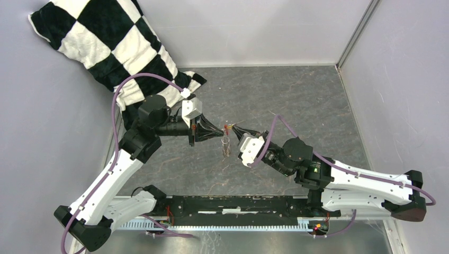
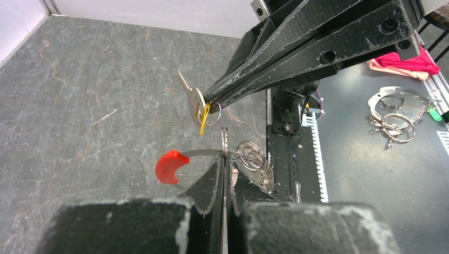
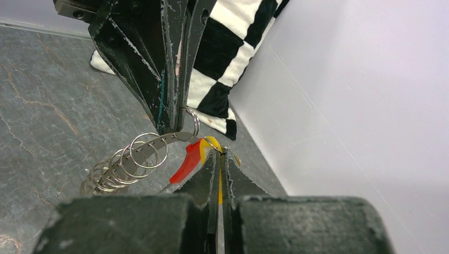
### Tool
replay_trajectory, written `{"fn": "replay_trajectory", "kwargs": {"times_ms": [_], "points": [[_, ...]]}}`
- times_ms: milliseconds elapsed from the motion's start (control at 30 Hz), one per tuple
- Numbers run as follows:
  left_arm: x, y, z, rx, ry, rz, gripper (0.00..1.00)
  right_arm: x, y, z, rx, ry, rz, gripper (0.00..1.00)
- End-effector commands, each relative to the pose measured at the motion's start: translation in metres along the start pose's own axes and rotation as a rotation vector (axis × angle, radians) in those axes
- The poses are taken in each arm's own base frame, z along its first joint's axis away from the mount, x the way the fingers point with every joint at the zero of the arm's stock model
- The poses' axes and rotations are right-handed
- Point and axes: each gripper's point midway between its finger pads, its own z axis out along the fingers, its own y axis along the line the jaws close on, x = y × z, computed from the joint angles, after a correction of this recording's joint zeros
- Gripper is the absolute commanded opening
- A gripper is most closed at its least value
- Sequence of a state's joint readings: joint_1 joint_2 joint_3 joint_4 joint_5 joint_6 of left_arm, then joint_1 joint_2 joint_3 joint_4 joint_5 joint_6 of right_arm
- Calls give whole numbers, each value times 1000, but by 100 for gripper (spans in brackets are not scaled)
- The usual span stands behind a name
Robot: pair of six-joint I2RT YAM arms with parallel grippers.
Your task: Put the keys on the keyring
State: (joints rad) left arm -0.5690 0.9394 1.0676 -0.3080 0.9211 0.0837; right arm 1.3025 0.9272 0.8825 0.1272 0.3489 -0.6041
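Note:
Both grippers meet above the middle of the table. My left gripper [image 2: 224, 157] [image 1: 221, 133] is shut on the keyring [image 2: 224, 141], a thin silvery ring seen edge-on. A red sleeve [image 2: 170, 165] [image 3: 189, 162] on a curved metal strip and several loose rings [image 2: 252, 156] [image 3: 127, 159] hang beside it. My right gripper [image 3: 218, 152] [image 1: 233, 129] is shut on the key [image 2: 196, 101], small, with a silver head and a yellow tag beside it. In the left wrist view the key hangs just above and to the left of the keyring, a small gap apart.
A black-and-white checkered pillow [image 1: 106, 47] lies at the back left against the wall. White walls close in the grey table [image 1: 296, 95]. More metal rings [image 2: 393, 114] and a pink cloth [image 2: 407, 61] lie on the ledge beyond the arms' base rail [image 1: 238, 206].

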Motion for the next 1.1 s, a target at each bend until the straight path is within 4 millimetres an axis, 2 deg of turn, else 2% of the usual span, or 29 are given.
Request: {"fn": "replay_trajectory", "kwargs": {"times_ms": [0,1067], "points": [[-8,2,-1,-17,-21,59,2,-27,-17,-1,40,-73,33,1],[0,8,-1,-42,3,57,2,-34,-6,4,6,-90,42,1]]}}
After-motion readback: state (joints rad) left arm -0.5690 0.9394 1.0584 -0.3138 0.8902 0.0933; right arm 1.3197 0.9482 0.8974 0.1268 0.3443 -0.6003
